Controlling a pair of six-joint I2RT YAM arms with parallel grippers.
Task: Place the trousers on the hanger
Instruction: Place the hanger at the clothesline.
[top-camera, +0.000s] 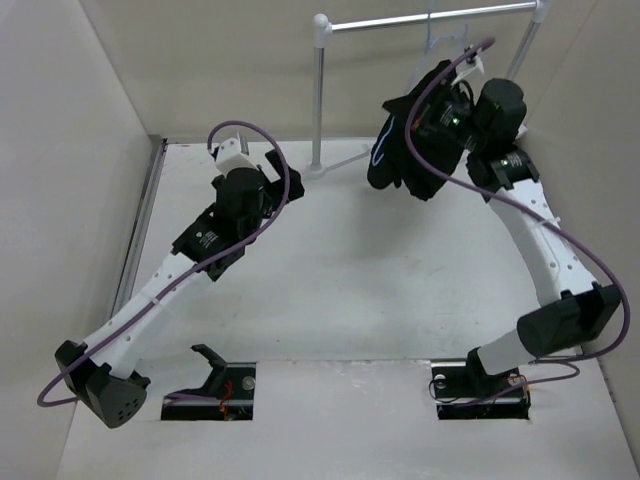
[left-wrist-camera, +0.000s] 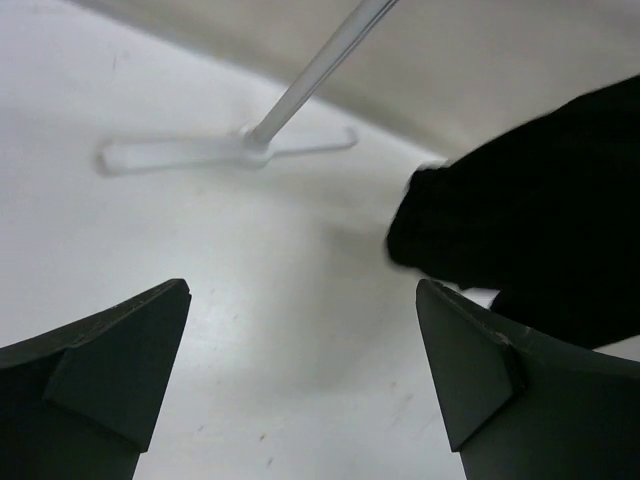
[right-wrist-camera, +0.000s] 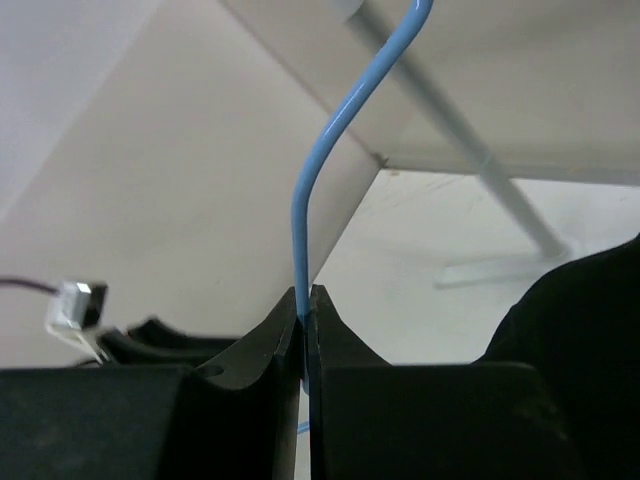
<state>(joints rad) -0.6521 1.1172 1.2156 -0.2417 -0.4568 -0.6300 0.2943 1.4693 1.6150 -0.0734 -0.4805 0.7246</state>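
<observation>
The right gripper (right-wrist-camera: 303, 296) has its jaws pressed together on the thin blue wire of the hanger (right-wrist-camera: 299, 240). In the right wrist view the wire rises straight out of the pinch and then bends up and to the right. The right arm reaches from its base at the near right corner of the table (top-camera: 330, 270) to the far right corner, where its wrist sits high beside the garment rack (top-camera: 320, 100).

The trousers (top-camera: 400, 150) hang there as a bunched black bundle under the rack's top bar, just right of its left upright. A thin blue line of the hanger shows along their left edge in the top view. The same dark cloth fills the lower right of the right wrist view, just beside the clamped jaws. It cannot be told whether the lower end of the bundle touches the table.

The left gripper (left-wrist-camera: 302, 290) stands with its fingers wide apart and nothing between them, only bare table below. It sits toward the far left part of the table and points at the rack's foot and pole. In its wrist view the trousers lie just beyond the right finger (left-wrist-camera: 470, 370) and do not touch it
</observation>
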